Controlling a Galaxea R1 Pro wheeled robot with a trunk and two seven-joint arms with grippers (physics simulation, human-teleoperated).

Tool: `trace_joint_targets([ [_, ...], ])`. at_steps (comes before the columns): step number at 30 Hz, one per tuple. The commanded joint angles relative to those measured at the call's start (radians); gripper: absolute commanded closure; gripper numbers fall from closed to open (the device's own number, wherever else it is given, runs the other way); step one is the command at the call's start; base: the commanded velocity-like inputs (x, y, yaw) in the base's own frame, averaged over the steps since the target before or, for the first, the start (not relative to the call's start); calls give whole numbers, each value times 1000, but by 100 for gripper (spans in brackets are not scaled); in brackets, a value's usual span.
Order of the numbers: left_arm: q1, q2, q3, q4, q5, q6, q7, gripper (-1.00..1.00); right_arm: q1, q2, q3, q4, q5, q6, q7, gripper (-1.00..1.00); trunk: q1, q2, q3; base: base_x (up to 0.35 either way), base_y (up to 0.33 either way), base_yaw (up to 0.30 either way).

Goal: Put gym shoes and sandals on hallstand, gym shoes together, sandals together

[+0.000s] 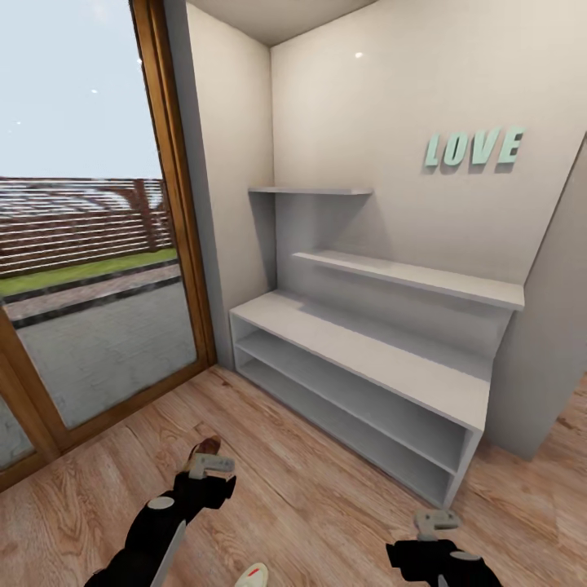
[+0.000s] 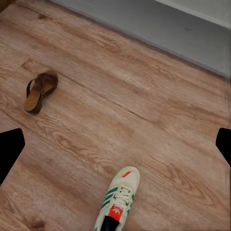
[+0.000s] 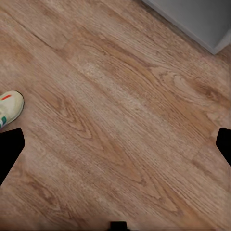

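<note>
The white hallstand stands against the far wall, its flat top and two open shelves bare. One dark brown sandal lies on the wood floor, partly hidden behind my left gripper in the head view. A cream gym shoe with green stripes lies nearer me; its toe peeks in at the head view's bottom edge and it shows as gym shoe in the right wrist view. My right gripper hovers over bare floor. Both grippers are open and hold nothing. The other sandal and the other gym shoe are out of view.
Two thin floating shelves and the letters LOVE hang above the hallstand. A wood-framed glass door fills the left side. A grey wall juts out at the hallstand's right end.
</note>
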Motion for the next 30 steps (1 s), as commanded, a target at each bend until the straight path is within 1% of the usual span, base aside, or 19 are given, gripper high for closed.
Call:
trace_joint_targets([
  [1, 0, 0, -22, -2, -2, 6, -1, -100, 0, -1, 0, -6, 1, 12, 0, -100, 0, -1, -1, 0, -60, 0],
  [2, 0, 0, -37, -3, -2, 6, 0, -100, 0, 0, 0, -9, 1, 17, 0, -100, 0, -1, -1, 0, -132, 0],
  [4, 0, 0, -51, -4, -3, 6, 0, -100, 0, 0, -1, -12, 1, 22, 0, -100, 0, -1, -1, 0, -190, 0],
  [7, 0, 0, -60, -4, -5, 6, 0, -100, 0, -2, -2, -15, 1, 25, 1, -100, 0, -1, -2, 0, -191, -18],
  [11, 0, 0, -62, -4, -6, 6, 1, -100, 0, -2, -3, -16, 1, 26, 1, -100, 0, -1, -2, 0, -76, -132],
  [19, 0, 2, -58, -3, 2, 5, 0, -100, 0, -1, -1, -14, 2, 26, 3, -100, 0, -1, -3, 0, -15, -222],
  [30, 0, 4, -58, -3, 4, 5, -2, -100, 0, -3, 2, -13, 2, 25, 7, -100, 0, -1, -3, 0, -1, -37],
])
